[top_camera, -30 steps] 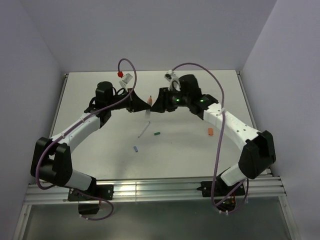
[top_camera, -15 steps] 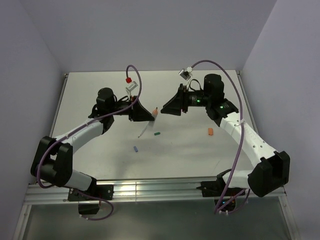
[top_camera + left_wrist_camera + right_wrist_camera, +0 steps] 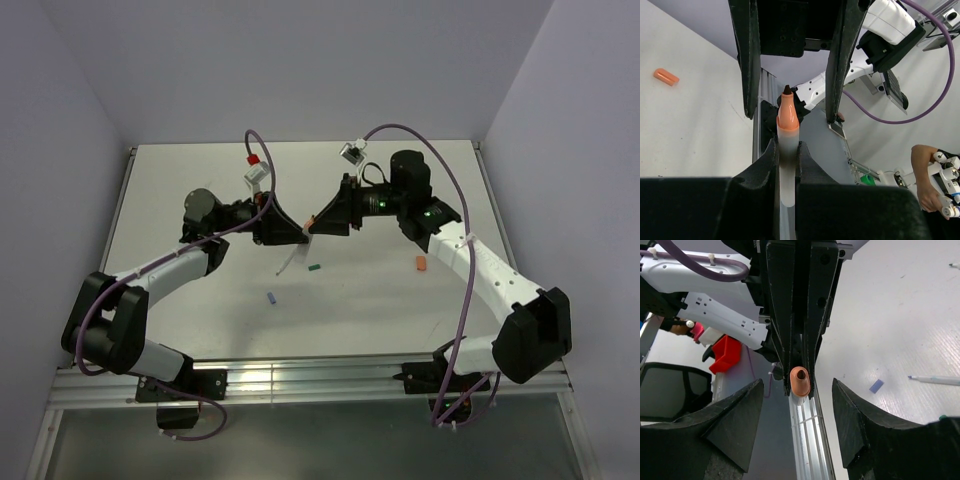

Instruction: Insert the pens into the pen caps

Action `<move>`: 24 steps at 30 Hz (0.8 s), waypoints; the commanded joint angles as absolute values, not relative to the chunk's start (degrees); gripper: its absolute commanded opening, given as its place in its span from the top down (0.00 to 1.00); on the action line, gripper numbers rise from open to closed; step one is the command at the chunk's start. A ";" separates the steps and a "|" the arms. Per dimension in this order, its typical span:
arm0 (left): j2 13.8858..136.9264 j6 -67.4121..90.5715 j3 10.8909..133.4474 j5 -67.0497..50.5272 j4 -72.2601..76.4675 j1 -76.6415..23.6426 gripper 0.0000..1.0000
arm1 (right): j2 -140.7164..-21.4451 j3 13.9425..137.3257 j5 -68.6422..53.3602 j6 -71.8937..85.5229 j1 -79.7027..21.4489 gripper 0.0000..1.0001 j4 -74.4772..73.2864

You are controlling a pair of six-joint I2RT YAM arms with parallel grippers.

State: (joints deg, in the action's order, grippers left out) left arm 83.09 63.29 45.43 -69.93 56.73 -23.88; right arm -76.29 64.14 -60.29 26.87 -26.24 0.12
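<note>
Fingers of our left gripper are clamped on the thick translucent pen. They hold it off the table, with its orange end and dark tip free beyond them. Seen from above, the pen's long axis runs from about 7 o'clock to 1 o'clock, tip leading toward our right gripper. That gripper faces it head-on, its fingers spread wide with nothing in them. In the left wrist view they stand either side of the tip without touching it. The two grippers are lined up nose to nose, yet we see no cap between them. The orange cap lies on the table at about 4 o'clock from the right gripper, nearer that arm. The green cap sits at 6 o'clock from the tip and the blue cap at 7 o'clock. A thin pen lies at the green cap's 9 o'clock. We judge the right arm needs a cap in hand before any insertion.
</note>
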 commanded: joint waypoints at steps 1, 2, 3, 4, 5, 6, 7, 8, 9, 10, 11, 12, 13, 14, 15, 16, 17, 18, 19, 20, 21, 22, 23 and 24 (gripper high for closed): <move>82.35 65.91 45.26 -70.58 62.67 -24.17 1.00 | -76.11 64.60 -61.78 27.07 -27.07 0.36 3.96; 82.53 66.18 45.35 -70.40 62.84 -24.17 1.00 | -76.20 64.69 -62.14 26.98 -27.59 0.38 3.96; 82.79 66.36 45.26 -70.31 63.28 -24.17 1.00 | -76.20 64.69 -62.23 26.98 -27.77 0.39 4.04; 82.88 67.14 45.26 -70.23 63.89 -24.17 1.00 | -76.20 64.69 -62.31 26.98 -28.03 0.40 4.04; 83.23 67.50 45.26 -70.14 64.51 -24.17 1.00 | -76.20 64.69 -62.49 26.98 -28.30 0.43 4.04; 83.41 67.59 45.35 -70.05 64.51 -24.17 1.00 | -76.20 64.60 -62.58 26.72 -28.47 0.45 4.04; 83.50 67.67 45.44 -69.96 64.51 -24.17 1.00 | -76.20 64.43 -62.49 26.63 -28.48 0.47 4.04; 83.58 67.68 45.53 -69.79 64.42 -24.17 1.00 | -76.29 64.34 -62.49 26.63 -28.56 0.51 4.04; 83.67 67.68 45.53 -69.70 64.25 -24.17 1.00 | -76.20 64.25 -62.49 26.72 -28.74 0.52 4.04; 83.67 67.33 45.61 -69.61 63.90 -24.17 1.00 | -76.38 64.25 -62.49 26.63 -28.74 0.54 4.04; 83.76 66.98 45.62 -69.70 63.46 -24.26 1.00 | -76.38 64.25 -62.49 26.63 -28.83 0.56 4.04; 83.67 66.54 45.79 -69.70 61.98 -24.34 1.00 | -76.46 64.25 -62.40 26.72 -28.92 0.58 4.04; 83.58 65.40 45.88 -69.70 61.09 -24.35 1.00 | -76.55 64.42 -62.40 26.72 -28.92 0.60 4.13; 83.50 65.04 45.88 -69.61 60.47 -24.52 1.00 | -76.55 64.42 -62.32 26.81 -29.00 0.65 4.13; 83.41 64.69 45.79 -69.61 59.51 -24.61 1.00 | -76.55 64.51 -62.23 26.89 -29.09 0.67 4.22; 83.23 64.17 45.79 -69.61 59.24 -24.78 0.99 | -76.81 64.60 -62.05 27.16 -29.09 0.70 4.31; 83.06 63.90 45.70 -69.61 59.06 -24.87 0.98 | -76.82 64.60 -61.96 27.25 -29.09 0.76 4.39; 82.97 63.46 45.79 -69.70 58.54 -24.96 0.98 | -76.99 64.69 -61.79 27.25 -29.09 0.81 4.48; 82.97 62.67 45.88 -69.87 57.32 -25.13 0.98 | -77.08 64.69 -61.79 27.59 -29.09 0.86 4.48; 82.88 62.14 46.14 -70.05 56.35 -25.31 0.96 | -77.17 64.69 -61.70 27.68 -29.09 0.94 4.57; 82.71 61.36 46.23 -70.31 55.38 -25.31 0.94 | -77.08 64.69 -61.70 27.86 -29.09 0.99 4.83; 82.62 59.96 46.23 -70.49 53.11 -25.40 0.91 | -77.17 64.69 -61.35 28.04 -29.00 1.00 4.83; 82.18 59.16 46.14 -70.66 51.96 -25.40 0.83 | -77.17 64.69 -61.35 28.12 -29.00 1.00 4.92; 81.92 56.98 46.06 -70.66 48.81 -25.40 0.77 | -77.25 64.69 -61.26 28.73 -28.57 1.00 5.18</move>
State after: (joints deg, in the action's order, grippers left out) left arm 83.05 63.18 45.25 -70.37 56.73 -24.23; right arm -77.49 64.10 -60.45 27.03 -28.23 0.21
